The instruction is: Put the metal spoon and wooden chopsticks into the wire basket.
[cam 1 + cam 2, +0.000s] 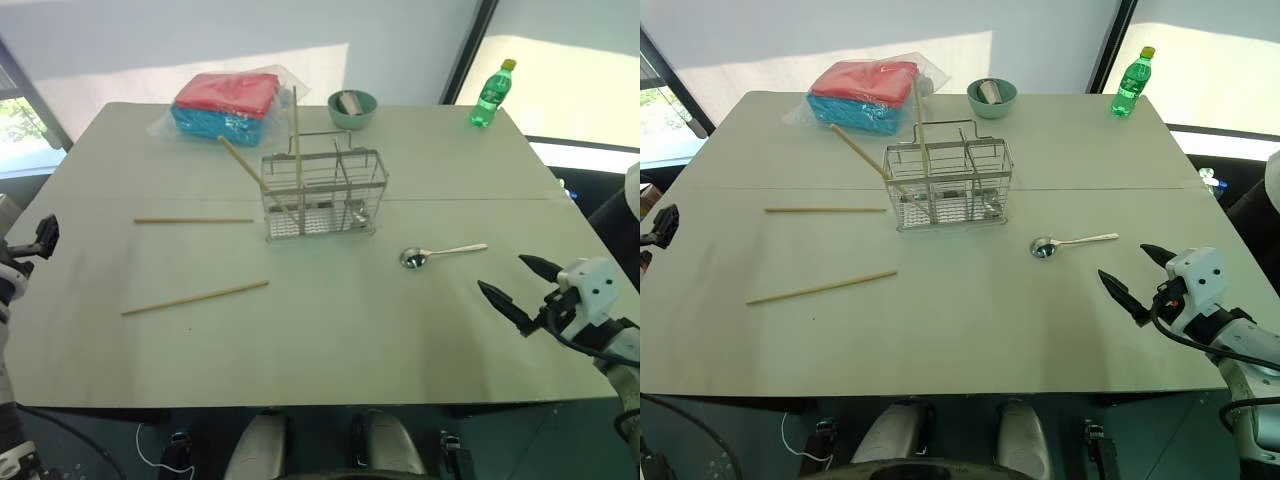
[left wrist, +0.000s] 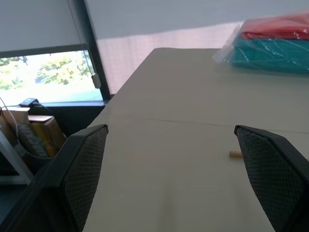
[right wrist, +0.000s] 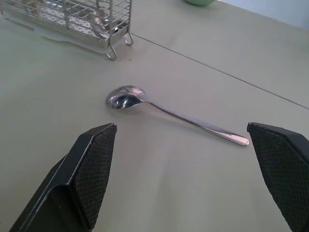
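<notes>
Daylight from the windows falls across a large pale-green tabletop (image 1: 330,340) pushed up near a white wall. Near the middle of it stands the silver wire basket (image 1: 323,196) with its divided compartments and raised handle. Two long tan wooden chopsticks (image 1: 296,150) are already in it: one stands almost upright, the other leans out toward the robot's left over the basket's rim.

Two more chopsticks lie flat on the table, well apart from the basket on the robot's left: one (image 1: 193,220) level with the basket, the other (image 1: 195,297) nearer the robot and slightly angled. The small shiny metal spoon (image 1: 441,254) lies on the table to the basket's right, bowl toward the basket and handle pointing away.

The right gripper (image 1: 515,285) hovers just short of the spoon, its two black fingers spread wide with nothing between them; from its wrist view the spoon sits squarely ahead. The left gripper (image 2: 183,179) is out at the table's left edge, also wide open and empty, with a chopstick tip just visible ahead.

By my reckoning the job is partly done: two sticks are in, two sticks and the spoon are left, and the spoon looks like the next pick.

Beyond the basket sit a bagged red-and-blue bundle (image 1: 228,103), a small green bowl (image 1: 352,108) and a green plastic bottle (image 1: 492,95).
</notes>
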